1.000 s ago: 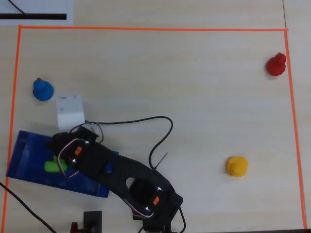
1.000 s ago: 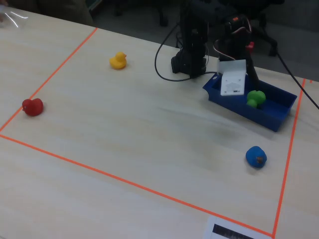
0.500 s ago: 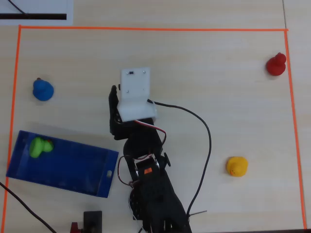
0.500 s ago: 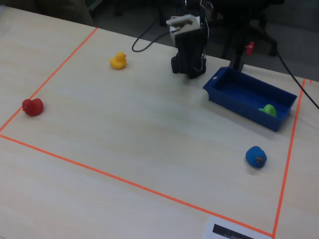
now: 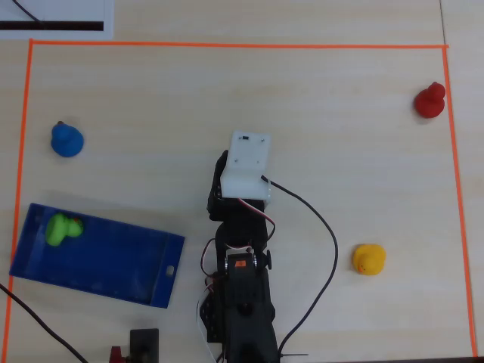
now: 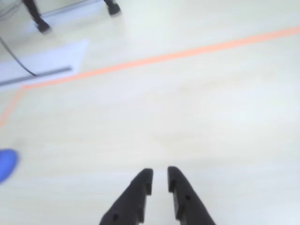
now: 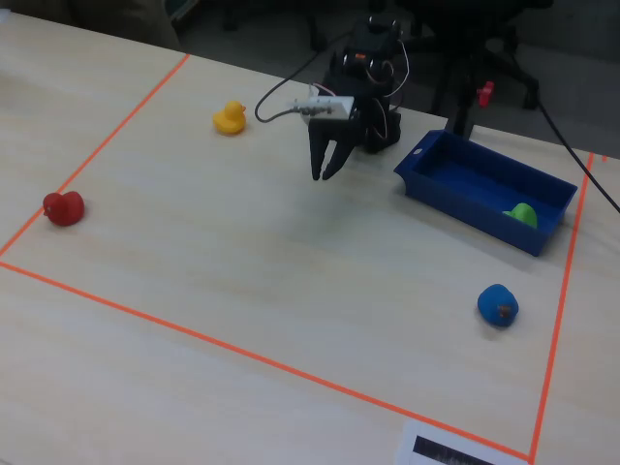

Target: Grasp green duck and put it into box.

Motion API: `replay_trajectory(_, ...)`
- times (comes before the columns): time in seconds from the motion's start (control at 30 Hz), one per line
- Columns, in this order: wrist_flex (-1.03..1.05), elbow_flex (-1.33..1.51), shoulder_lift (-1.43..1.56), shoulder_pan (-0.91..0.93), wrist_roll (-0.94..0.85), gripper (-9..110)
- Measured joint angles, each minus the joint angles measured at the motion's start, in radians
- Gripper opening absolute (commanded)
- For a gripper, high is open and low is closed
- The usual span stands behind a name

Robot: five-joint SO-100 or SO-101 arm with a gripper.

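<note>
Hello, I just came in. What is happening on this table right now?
A small robot arm is sorting toy ducks inside an orange-taped area. The green duck already lies in the blue box, at one end. The gripper holds nothing and hangs above bare table near the middle, its jaws only slightly apart. The blue duck, the yellow duck and the red duck sit on the table, away from the gripper.

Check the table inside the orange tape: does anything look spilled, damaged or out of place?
Nothing stands out. The green duck lies inside the box; the blue, yellow and red ducks sit apart on the table, undamaged.
</note>
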Motion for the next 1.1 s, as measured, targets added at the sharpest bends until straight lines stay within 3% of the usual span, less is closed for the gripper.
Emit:
replay_trajectory(0.2, 0.187, 0.008, 0.038, 0.014, 0.02, 0)
replay_trajectory(0.57, 0.798, 0.008, 0.049, -0.011, -0.028, 0)
replay_trajectory(1.1, 0.825, 0.008, 0.061, -0.031, -0.037, 2)
